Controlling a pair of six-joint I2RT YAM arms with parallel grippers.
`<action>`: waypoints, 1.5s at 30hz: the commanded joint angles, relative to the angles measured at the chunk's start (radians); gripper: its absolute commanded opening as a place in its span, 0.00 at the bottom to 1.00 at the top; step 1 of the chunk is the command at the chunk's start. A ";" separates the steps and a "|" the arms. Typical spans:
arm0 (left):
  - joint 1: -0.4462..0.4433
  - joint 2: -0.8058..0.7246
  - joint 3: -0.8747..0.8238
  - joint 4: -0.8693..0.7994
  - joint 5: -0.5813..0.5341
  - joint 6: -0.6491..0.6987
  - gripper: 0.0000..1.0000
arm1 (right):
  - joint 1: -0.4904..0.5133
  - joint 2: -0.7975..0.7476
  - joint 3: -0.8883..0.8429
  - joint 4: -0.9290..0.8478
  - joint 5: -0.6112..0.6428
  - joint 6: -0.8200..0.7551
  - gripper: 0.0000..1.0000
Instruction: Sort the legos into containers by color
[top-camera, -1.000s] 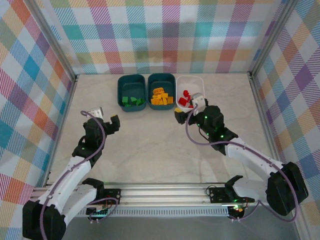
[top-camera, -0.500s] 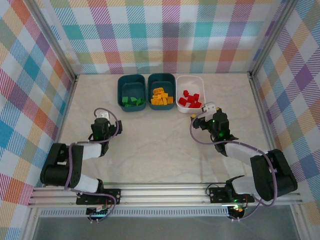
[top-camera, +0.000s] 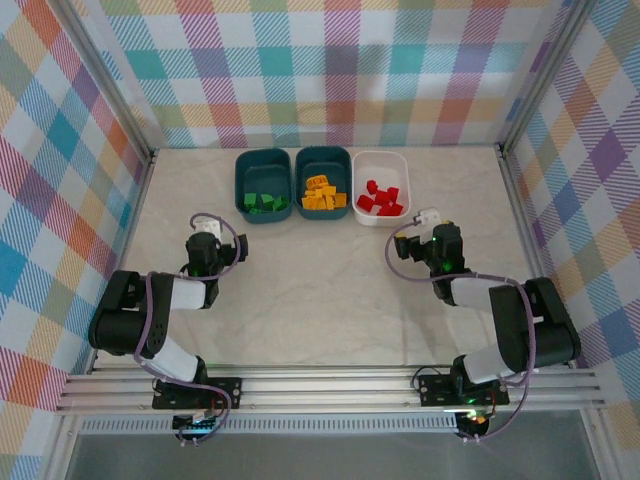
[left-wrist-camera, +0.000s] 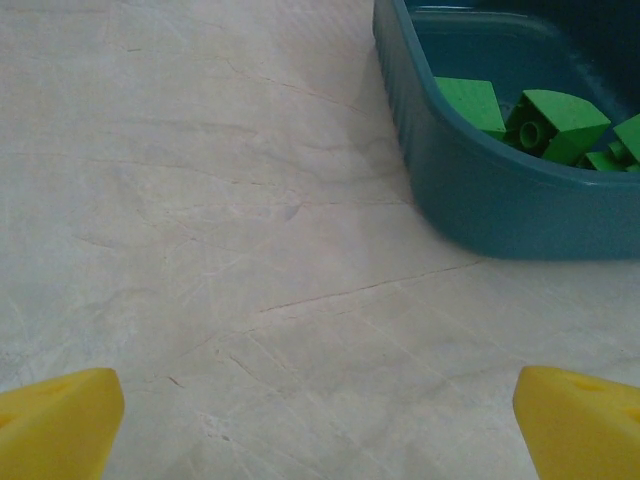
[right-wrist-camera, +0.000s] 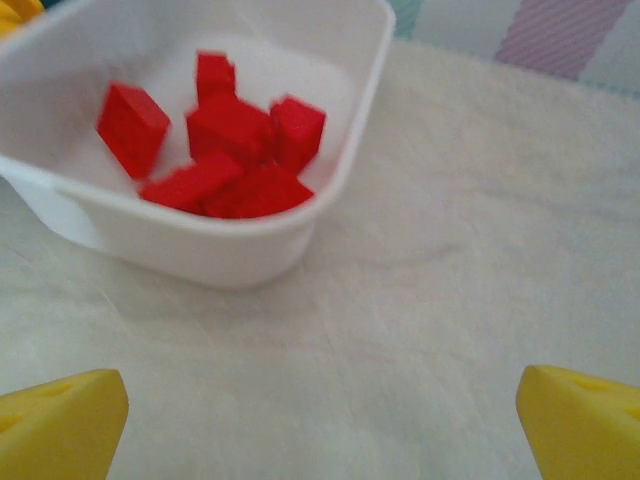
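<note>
Three containers stand in a row at the back. The left teal tub (top-camera: 241, 185) holds green legos (top-camera: 264, 204). Yellow-orange legos (top-camera: 322, 195) lie in the middle teal tub (top-camera: 299, 185), and red legos (top-camera: 380, 198) in the white tub (top-camera: 386, 164). My left gripper (top-camera: 211, 243) sits low on the table, in front and to the left of the green tub, open and empty. In the left wrist view the gripper (left-wrist-camera: 320, 430) faces that teal tub (left-wrist-camera: 480, 205) and its green legos (left-wrist-camera: 525, 115). My right gripper (top-camera: 424, 236) is open and empty, just in front and to the right of the white tub (right-wrist-camera: 200, 245) of red legos (right-wrist-camera: 225, 150).
Checkered walls close the table on three sides, with metal rails along the left and right edges. Both arms lie folded low toward the near rail. Bare marble-look tabletop (top-camera: 320, 280) spreads between the two grippers.
Both arms have drawn back and folded down. The right gripper moved away from the white tub's front edge, toward the right and nearer. The left gripper dropped lower and shifted slightly right.
</note>
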 joint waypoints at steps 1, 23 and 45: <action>0.011 -0.001 0.001 0.044 0.013 0.013 1.00 | -0.015 -0.011 -0.010 0.059 -0.044 -0.017 1.00; 0.012 0.002 0.004 0.038 0.015 0.016 1.00 | -0.174 0.075 -0.049 0.209 -0.038 0.205 1.00; 0.012 -0.001 0.003 0.039 0.015 0.016 1.00 | -0.165 0.072 -0.057 0.222 -0.047 0.189 1.00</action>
